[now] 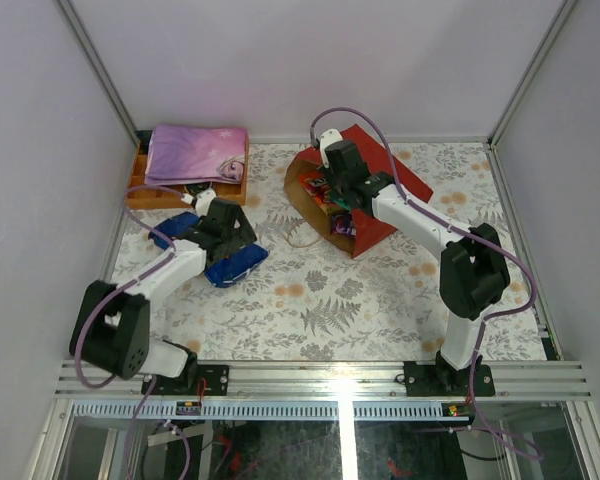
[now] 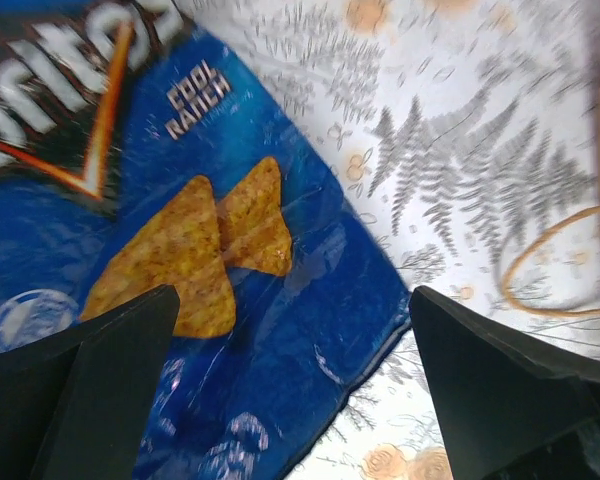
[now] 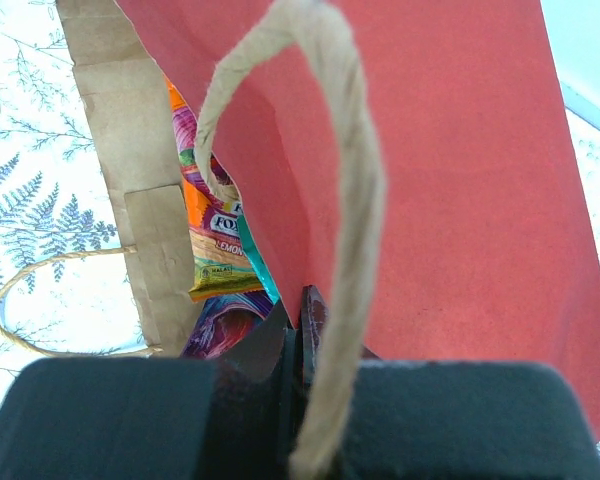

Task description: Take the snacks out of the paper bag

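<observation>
Plainly the left gripper (image 2: 290, 300) is the free one: its jaws stand wide apart, hanging just above the blue Doritos bag (image 2: 250, 140), which lies flat on the table (image 1: 380, 290) at middle left of the top view, outside the paper bag (image 3: 450, 200) and gripped by nothing. The right gripper (image 3: 300, 335) has its fingers pressed together on the rim of the bag's upper red wall, as far as its wrist view shows, holding that wall up so the mouth gapes. What the coming move turns on, I judge, is this — the snacks (image 3: 215, 240) left inside, small orange, yellow and purple packets, sit just within that mouth, and the mouth faces the left and lower left of the top view, toward the left gripper, with the bag's long axis running from there up to the right. So the packets lie to the right of the left gripper across a bare stretch of table, near but not beside it, and the left arm has the straighter way in. Two things stand in that way: a string handle (image 2: 507, 280) looped flat on the table before the mouth, and a second handle (image 3: 350, 200) arching across the right gripper at the rim. The orange tray (image 1: 140, 180) with its folded cloth (image 1: 195, 150) sits at upper left, well apart.
</observation>
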Available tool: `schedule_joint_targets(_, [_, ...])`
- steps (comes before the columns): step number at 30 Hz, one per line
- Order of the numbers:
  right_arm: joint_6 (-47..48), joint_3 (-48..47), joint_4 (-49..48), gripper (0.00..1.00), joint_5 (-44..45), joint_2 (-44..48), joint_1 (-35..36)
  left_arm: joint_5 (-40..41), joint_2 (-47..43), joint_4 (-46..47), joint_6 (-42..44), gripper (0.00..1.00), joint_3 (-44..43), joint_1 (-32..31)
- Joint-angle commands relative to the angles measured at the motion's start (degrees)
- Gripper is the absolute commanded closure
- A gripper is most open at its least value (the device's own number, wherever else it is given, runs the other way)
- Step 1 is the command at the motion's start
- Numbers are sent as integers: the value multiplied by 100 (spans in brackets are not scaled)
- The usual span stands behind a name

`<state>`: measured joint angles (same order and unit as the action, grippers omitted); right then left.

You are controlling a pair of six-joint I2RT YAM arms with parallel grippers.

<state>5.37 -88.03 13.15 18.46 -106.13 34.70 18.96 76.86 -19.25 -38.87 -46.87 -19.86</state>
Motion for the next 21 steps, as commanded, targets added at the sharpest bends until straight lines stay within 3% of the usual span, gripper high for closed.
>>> schedule_joint_targets(1, [-113,-48,-77,99,-120,308,-15,-599,819,462,-21,0,118,-31])
schedule_joint_targets(5, [-55,87,-118,99,-33,429,-16,-538,1076,873,-401,0,455,73])
schedule_joint_targets(9, [-80,105,-128,98,-60,427,-14,-879,1412,1290,-846,0,798,581])
schedule_joint_targets(13, [-110,76,-119,98,-120,422,-13,-500,1551,1023,-1240,0,633,949])
schedule_joint_targets(21, [-69,136,-126,98,-82,474,-13,-982,1957,378,-2213,0,162,2011])
